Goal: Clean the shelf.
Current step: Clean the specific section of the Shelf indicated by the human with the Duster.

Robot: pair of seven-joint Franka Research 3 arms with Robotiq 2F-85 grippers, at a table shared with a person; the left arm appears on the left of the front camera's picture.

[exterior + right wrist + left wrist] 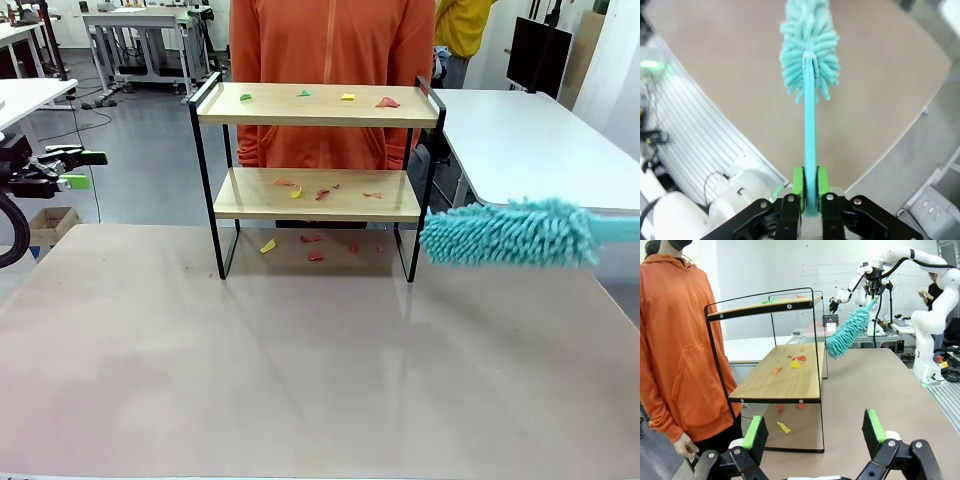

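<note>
While the shelf (318, 116) is standing in the upper centre of the front view, on the far part of the worktop (300, 370), a fluffy teal duster (505, 232) is being held level at the right of the frame. Its head is just beside the shelf's right post, at lower-board height. The duster's handle is being clamped between the green pads of the right end effector (810, 182). The left end effector (82, 169) is being held wide and empty at the left edge, well apart from the shelf. Coloured paper scraps (346, 97) are being carried on both boards and on the worktop beneath. A person (330, 40) in orange is standing behind the shelf.
</note>
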